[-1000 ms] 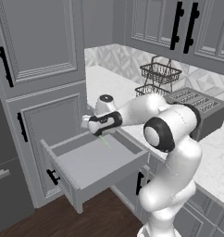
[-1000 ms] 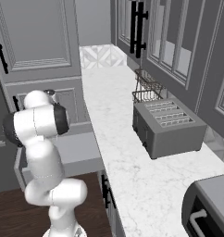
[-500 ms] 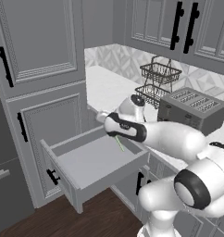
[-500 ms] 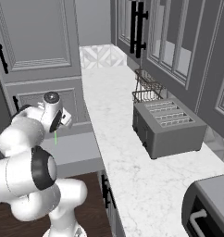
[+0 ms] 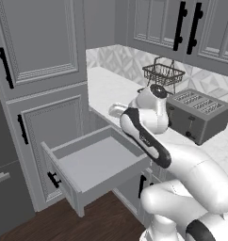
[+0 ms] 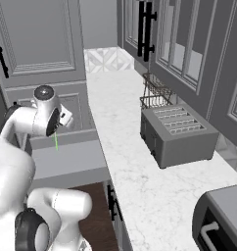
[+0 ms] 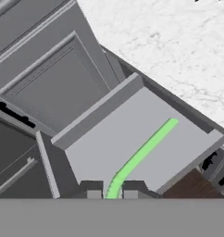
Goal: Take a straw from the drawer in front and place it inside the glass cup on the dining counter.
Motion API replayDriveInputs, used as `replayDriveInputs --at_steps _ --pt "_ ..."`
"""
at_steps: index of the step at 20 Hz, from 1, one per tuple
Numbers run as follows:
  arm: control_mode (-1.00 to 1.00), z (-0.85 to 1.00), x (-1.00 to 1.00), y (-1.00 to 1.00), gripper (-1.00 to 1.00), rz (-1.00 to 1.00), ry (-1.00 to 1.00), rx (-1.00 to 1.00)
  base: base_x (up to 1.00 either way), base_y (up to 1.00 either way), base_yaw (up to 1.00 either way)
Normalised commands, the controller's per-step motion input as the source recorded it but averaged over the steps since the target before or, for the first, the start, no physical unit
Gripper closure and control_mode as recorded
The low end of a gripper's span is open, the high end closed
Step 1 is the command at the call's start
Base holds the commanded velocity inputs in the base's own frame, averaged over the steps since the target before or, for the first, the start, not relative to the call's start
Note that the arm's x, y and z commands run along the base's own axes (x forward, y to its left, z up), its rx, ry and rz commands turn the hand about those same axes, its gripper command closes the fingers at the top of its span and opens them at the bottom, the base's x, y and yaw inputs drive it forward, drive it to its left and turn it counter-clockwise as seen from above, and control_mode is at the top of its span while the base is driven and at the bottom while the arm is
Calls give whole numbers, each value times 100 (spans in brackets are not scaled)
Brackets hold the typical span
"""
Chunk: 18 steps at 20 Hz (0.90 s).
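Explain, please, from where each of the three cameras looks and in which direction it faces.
Left base view: behind the arm, to its left, facing the open drawer and wall counter; the white arm crosses from lower right.
Right base view: behind, to the right, facing along the counter past the toaster; the arm stands at left.
Hand view: on the hand, facing down into the drawer; the gripper is shut on the straw.
Both base views share the drawer, toaster and wire basket.

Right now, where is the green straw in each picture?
Left base view: I can't find the straw; the white arm covers where the hand is.
Right base view: the straw hangs down from the gripper, left of middle, above the open drawer.
Hand view: the straw runs from bottom middle up to the right, held between the fingertips.
Shared landmark: the open drawer.
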Motion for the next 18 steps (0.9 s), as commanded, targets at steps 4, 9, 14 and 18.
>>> replayDriveInputs --at_steps 4,9,14,18 --pt "-100 60 -75 -42 100 0 0 -28 0 0 0" --pt "-100 -13 -49 -45 100 0 0 -26 0 0 0" --pt "100 -4 -11 -9 100 0 0 -3 -78 -24 0" --pt "100 0 0 0 100 0 0 0 -100 -3 3"
